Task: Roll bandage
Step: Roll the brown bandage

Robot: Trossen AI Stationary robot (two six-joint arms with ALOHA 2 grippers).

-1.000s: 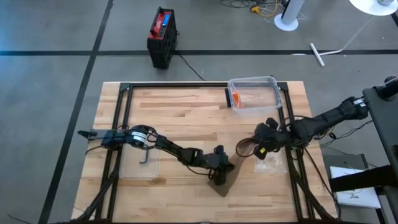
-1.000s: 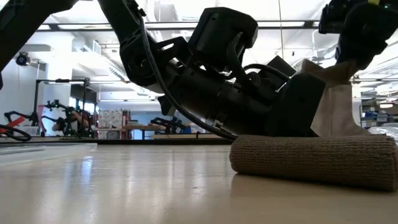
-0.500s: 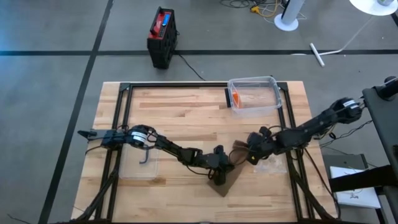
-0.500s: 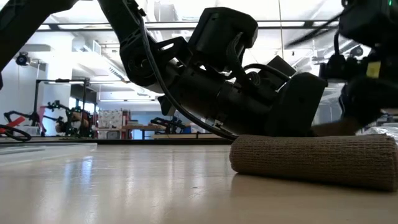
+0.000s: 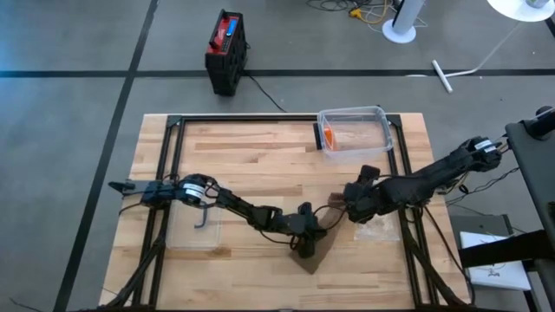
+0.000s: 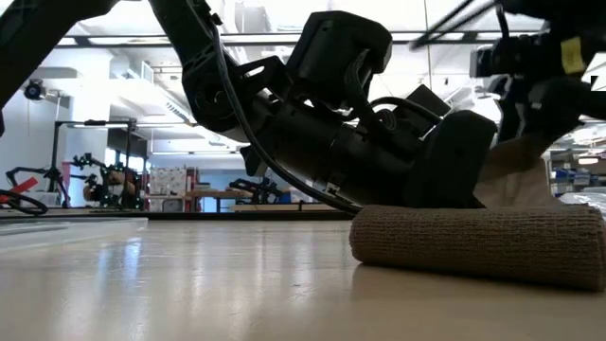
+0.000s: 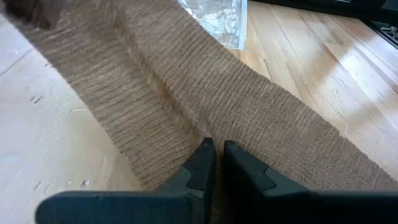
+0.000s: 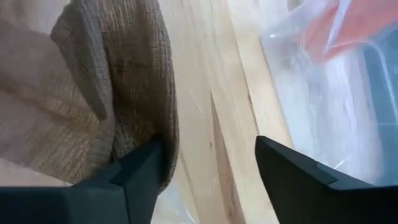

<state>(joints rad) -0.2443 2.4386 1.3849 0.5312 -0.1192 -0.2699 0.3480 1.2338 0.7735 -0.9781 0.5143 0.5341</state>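
The tan bandage [image 5: 317, 251] lies near the table's middle, its rolled part [image 6: 473, 242] resting along the wood. A loose strip [image 7: 186, 74] runs from the roll toward the far right. Its crumpled free end [image 8: 118, 81] stands bunched on the table. My left gripper [image 5: 305, 241] is at the roll, shut [image 7: 214, 155]. My right gripper [image 5: 349, 208] hangs over the free end, pointing steeply down, with its fingers wide open [image 8: 208, 168]. The cloth lies beside one finger. My left gripper meets the bandage [image 7: 208, 138] with its closed fingertips, slanting down from the table's left. A ridge of cloth runs into the narrow gap between them. The roll stays on the table. My right gripper has the bunched free end [image 8: 158, 134] against the inner side of one finger [image 8: 140, 171]; whether they touch I cannot tell.
A clear plastic box [image 5: 354, 134] with an orange thing inside stands at the far right. A crinkled clear wrapper [image 5: 379, 227] lies under the right arm. Black frame rails [image 5: 165, 173] run along the table's sides. A small dark tool [image 5: 204, 217] lies near the left arm.
My right gripper has gone toward the table's left and down, toward the roll, carrying the bandage's free end. It has rolled its wrist, opened and let go. The strip, lifted a second ago, has sunk and bunched up. The roll has stayed in place.
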